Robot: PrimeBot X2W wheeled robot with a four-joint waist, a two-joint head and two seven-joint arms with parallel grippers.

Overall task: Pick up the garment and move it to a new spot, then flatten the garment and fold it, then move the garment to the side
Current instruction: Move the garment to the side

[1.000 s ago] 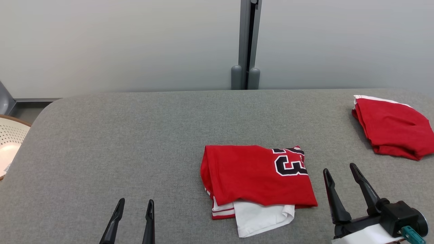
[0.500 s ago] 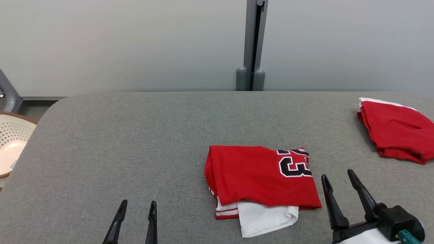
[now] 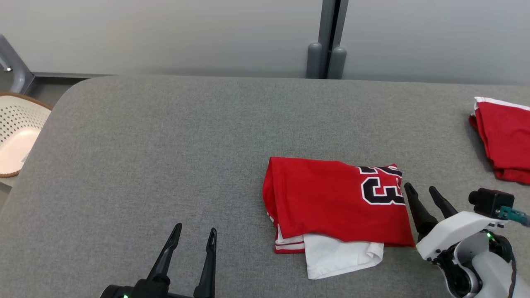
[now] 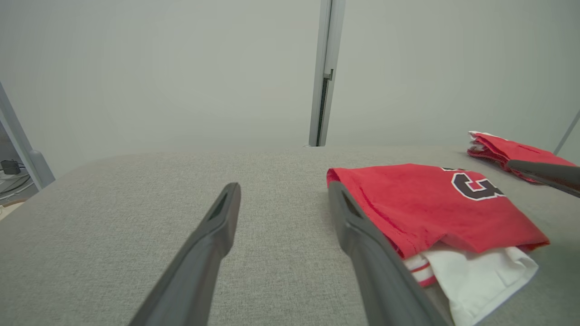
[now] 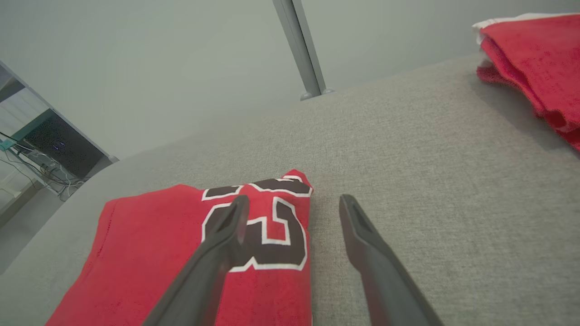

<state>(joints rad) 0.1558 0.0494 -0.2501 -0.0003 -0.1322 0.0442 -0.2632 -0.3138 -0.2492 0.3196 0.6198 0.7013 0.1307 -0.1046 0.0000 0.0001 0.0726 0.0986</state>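
A folded red garment (image 3: 331, 198) with a black number outlined in white lies on the grey table (image 3: 165, 145), with white fabric poking out at its near edge. It also lies to the right in the left wrist view (image 4: 421, 203) and under the left finger in the right wrist view (image 5: 181, 244). My right gripper (image 3: 422, 192) is open just beside the garment's right edge, with its left finger over that edge (image 5: 290, 199). Well to the garment's left, my left gripper (image 3: 194, 231) is open and empty (image 4: 283, 199).
A second folded red garment (image 3: 503, 140) lies at the table's far right edge. A pale perforated basket (image 3: 18, 132) stands off the table's left side. A grey post (image 3: 329, 39) rises behind the table against the wall.
The camera has tilted and shifted, so the scene sits higher and further right. My right gripper has moved in toward the garment's right edge. The garment itself has stayed in place.
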